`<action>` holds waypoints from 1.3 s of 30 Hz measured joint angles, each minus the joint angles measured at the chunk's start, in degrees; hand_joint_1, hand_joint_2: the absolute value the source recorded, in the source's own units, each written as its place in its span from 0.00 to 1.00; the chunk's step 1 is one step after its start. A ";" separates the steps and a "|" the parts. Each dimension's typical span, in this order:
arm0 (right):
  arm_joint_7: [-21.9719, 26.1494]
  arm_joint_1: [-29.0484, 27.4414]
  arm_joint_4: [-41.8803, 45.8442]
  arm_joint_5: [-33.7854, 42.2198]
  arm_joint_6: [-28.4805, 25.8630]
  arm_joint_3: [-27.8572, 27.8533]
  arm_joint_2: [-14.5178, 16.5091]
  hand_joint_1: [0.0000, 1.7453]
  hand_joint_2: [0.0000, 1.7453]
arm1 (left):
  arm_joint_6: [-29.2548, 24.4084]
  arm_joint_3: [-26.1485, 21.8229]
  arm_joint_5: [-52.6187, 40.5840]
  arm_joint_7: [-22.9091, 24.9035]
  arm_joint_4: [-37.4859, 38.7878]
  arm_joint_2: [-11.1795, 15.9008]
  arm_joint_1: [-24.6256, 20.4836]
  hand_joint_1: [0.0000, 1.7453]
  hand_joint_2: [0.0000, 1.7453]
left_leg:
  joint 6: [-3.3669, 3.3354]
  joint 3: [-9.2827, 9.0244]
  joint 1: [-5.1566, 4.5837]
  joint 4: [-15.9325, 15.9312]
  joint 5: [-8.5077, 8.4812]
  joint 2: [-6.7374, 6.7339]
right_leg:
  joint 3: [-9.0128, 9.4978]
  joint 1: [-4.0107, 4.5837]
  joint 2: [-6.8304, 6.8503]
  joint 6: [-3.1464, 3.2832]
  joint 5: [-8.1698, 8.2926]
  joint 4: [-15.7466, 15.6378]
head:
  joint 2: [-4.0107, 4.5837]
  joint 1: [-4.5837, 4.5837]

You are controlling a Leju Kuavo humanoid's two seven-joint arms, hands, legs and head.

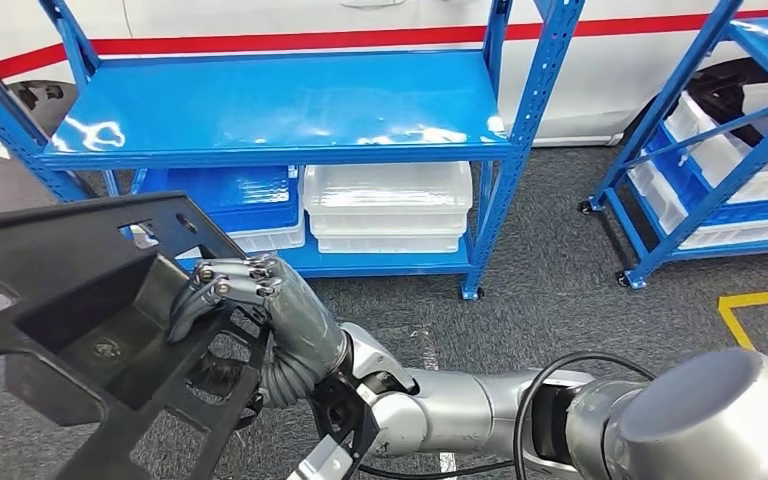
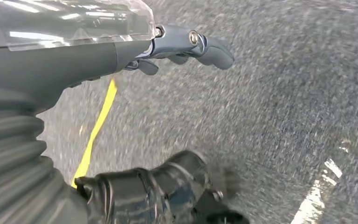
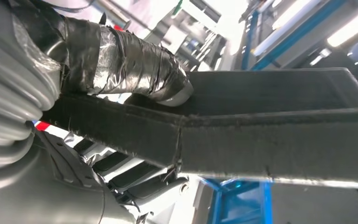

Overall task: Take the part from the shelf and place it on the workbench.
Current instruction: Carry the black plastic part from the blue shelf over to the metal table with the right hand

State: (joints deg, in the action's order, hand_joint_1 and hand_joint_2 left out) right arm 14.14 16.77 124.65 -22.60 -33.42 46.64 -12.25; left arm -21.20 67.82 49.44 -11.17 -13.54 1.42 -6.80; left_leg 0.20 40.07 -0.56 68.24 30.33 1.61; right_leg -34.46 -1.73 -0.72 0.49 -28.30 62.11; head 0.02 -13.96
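Bright overhead glare, motion-blurred wrist views

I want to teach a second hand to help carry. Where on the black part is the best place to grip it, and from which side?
Probably the open rib at the black part's lower edge, approached from the robot's left. The right hand already grips a bar on the right side, fingers hooked through an opening. The frame is wide and stretches leftward unsupported, so a grip there should balance it.

The part (image 1: pixel 70 320) looks like matt black moulded plastic, its edge rough in the right wrist view. The shelf (image 1: pixel 290 110) is glossy blue painted metal. Translucent plastic bins (image 1: pixel 388 205) sit at frame centre. The floor (image 1: pixel 560 270) is coarse grey carpet. The right hand (image 1: pixel 260 310) is dull grey, its thumb (image 3: pixel 130 63) wrapped in shiny crinkled tape.
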 joint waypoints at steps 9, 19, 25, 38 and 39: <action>0.04 0.04 0.00 0.01 0.00 0.00 0.01 1.00 1.00 | -0.10 0.01 -0.19 -0.01 -0.02 0.15 -0.21 0.00 1.00 | -2.21 -5.00 -1.28 -8.51 -4.00 -4.68 | 1.36 0.70 5.43 -0.12 -0.27 -1.28 | -0.01 -0.04; 0.11 -0.01 -0.18 0.07 0.02 0.00 -0.02 1.00 1.00 | -0.17 0.02 -0.14 -0.04 -0.02 0.19 -0.22 0.00 1.00 | -3.46 -7.56 -0.52 -11.40 -4.78 0.36 | -5.75 0.61 0.89 -1.54 -5.43 13.18 | 0.00 -0.29; 0.05 0.01 -0.27 -0.10 0.02 0.00 -0.01 1.00 1.00 | -0.33 0.02 -0.13 -0.18 -0.02 0.11 -0.11 0.00 1.00 | -1.76 -5.45 0.09 -7.22 -2.75 4.35 | -0.64 -0.19 -3.00 -1.82 0.22 0.51 | 0.01 -0.44; -0.40 0.17 -0.31 -0.42 0.13 0.00 0.01 1.00 1.00 | -0.60 0.04 -0.14 -0.22 -0.04 0.38 0.00 0.00 1.00 | -2.31 -3.19 -0.60 -5.32 -4.07 -4.18 | 1.18 0.72 4.75 -0.07 -0.70 -0.51 | 0.00 -0.76; -0.41 0.18 -0.31 -0.38 0.13 0.00 0.02 1.00 1.00 | -0.64 0.04 -0.14 -0.24 -0.04 0.43 -0.13 0.00 1.00 | -2.81 -4.20 -1.14 -7.41 -4.43 -5.23 | 1.46 0.69 5.26 -0.21 -0.67 -0.87 | -0.01 -0.76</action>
State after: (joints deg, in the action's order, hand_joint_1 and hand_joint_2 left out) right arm 13.73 16.95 124.34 -22.98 -33.29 46.64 -12.23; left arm -21.84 67.87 49.30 -11.41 -13.57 1.85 -6.93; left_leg -2.61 35.87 -1.70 60.83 25.90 -3.62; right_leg -33.00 -1.05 4.54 0.29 -28.98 61.24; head 0.01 -14.72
